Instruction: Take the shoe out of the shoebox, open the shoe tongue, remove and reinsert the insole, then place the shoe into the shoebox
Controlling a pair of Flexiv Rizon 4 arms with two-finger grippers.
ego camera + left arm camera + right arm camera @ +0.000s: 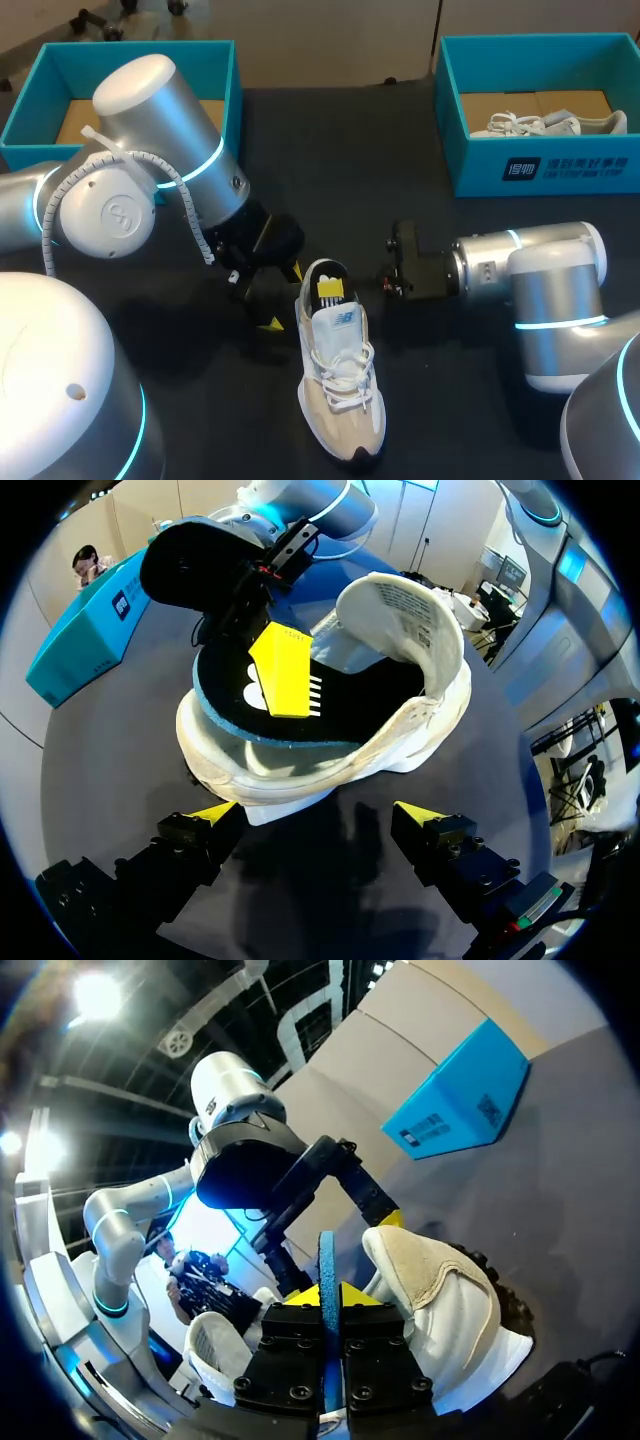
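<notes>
A white and beige shoe (340,385) lies on the dark table, heel toward my arms. Its black insole (340,695), edged in blue, is partly lifted at the heel opening. My right gripper (333,290) comes in from the right and is shut on the insole's heel end (327,1250); its yellow finger (285,670) lies flat on the insole. The tongue (400,610) stands raised. My left gripper (318,815) is open just behind the heel (300,780) and holds nothing; in the head view the left gripper (280,297) sits left of the shoe.
A teal shoebox (120,60) stands at the back left behind my left arm. Another teal shoebox (540,170) at the back right holds a second white shoe (555,123).
</notes>
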